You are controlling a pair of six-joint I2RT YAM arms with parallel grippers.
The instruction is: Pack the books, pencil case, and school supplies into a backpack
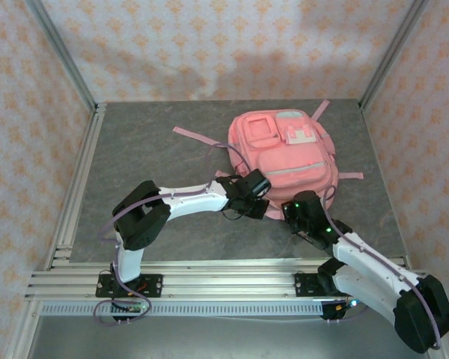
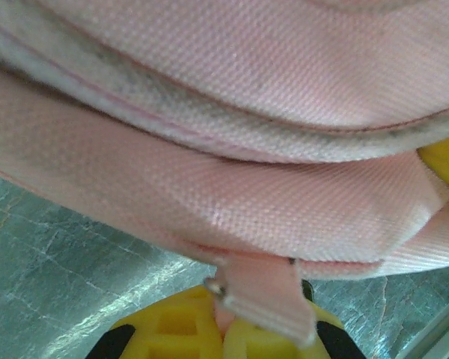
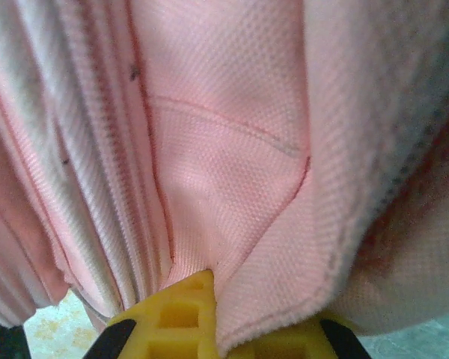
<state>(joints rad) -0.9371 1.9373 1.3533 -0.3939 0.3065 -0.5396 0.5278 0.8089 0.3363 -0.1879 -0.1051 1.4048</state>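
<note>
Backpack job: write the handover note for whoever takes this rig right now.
Left gripper: shut on a pink webbing tab at the near edge of the backpack.
Right gripper: shut on a fold of the backpack fabric, just to the right of the left one.
The backpack lies flat on the table, front pockets up, straps splayed.
Done: both grips taken on the near edge.
Left: whether anything is packed inside cannot be told; check the opening before packing or closing.
</note>
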